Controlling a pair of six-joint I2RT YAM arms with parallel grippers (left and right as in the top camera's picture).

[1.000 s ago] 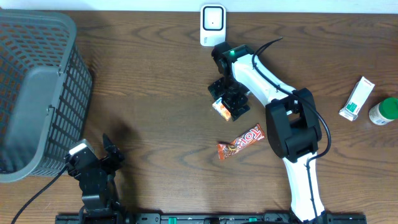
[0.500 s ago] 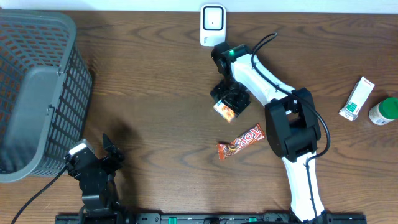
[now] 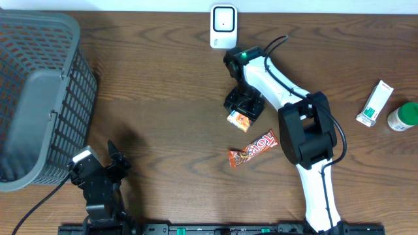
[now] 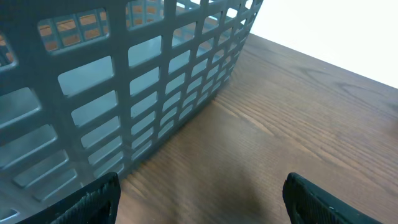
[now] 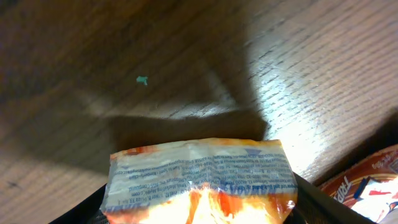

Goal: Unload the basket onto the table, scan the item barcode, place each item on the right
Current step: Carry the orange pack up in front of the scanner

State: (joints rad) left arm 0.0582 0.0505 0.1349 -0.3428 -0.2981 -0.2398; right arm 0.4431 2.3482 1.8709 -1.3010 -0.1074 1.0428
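1. Overhead view: the snack packet [image 3: 240,119] is out in the middle of the desk [image 3: 163,98], between the white scanner [image 3: 223,25] at the far edge and the candy bar [image 3: 253,149] nearer the robot. The right fingers [image 3: 243,106] are right on top of it. Biggest worry here is that the grip looks like it's near one end, so the loose end could droop or swing on the way to the scanner and the code would never face the window. The candy bar is also close enough to get bumped by a sloppy move. The box [image 3: 375,103] and bottle [image 3: 403,116] are well off to the side, so no issue there.

2. Left wrist view: the left fingers [image 4: 93,199] are wide apart with nothing between them, just bare wood and the basket [image 4: 143,81] wall ahead. Not much can go wrong on this side, but that arm is parked far from the action. If the packet gets dropped, nothing's nearby to catch it or fix its orientation.

3. Right wrist view: the packet fills the bottom of the frame, crimped edge up, with a dark finger pressed in on each side. Looks like they're pinching it, though it's hard to say whether it's off the desk yet.
   - Crinkly film is slippery, so a light pinch could let it slide out.
   - Too hard a pinch could wrinkle the wrapper and mess up the scan.
   - Only fine print shows here, no barcode, so it may be on the other face and get presented the wrong way round.
   - There's also bright glare on the wrapper, which scanners hate.
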